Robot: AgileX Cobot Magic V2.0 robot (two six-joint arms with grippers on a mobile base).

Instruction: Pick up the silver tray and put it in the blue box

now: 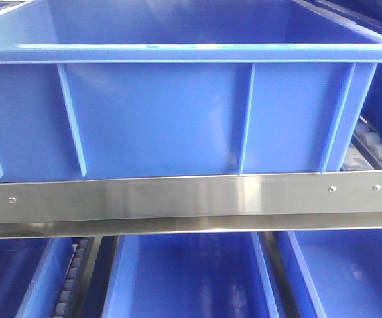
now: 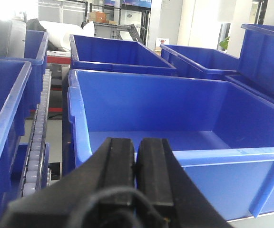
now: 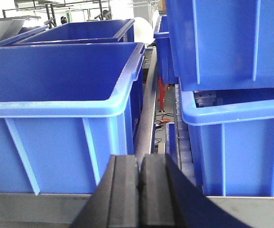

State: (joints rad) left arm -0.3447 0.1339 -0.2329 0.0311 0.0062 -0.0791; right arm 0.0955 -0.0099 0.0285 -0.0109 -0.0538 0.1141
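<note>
Several blue crates fill all three views; the silver tray appears in none of them. Largest is the blue box [image 1: 178, 112], seen side-on in the front view with its thick pale rim and vertical ribs, resting just behind a brushed steel rail [image 1: 191, 199]; more blue bins [image 1: 184, 278] sit on the level below. In the left wrist view the same box [image 2: 175, 118] lies open directly ahead, a roller track [image 2: 36, 137] along its left side. The left gripper [image 2: 136, 161] points level toward the near rim, its black fingers pressed together with nothing between them. The right gripper [image 3: 139, 175] likewise aims level at the gap between two crates, its fingers closed on nothing.
</note>
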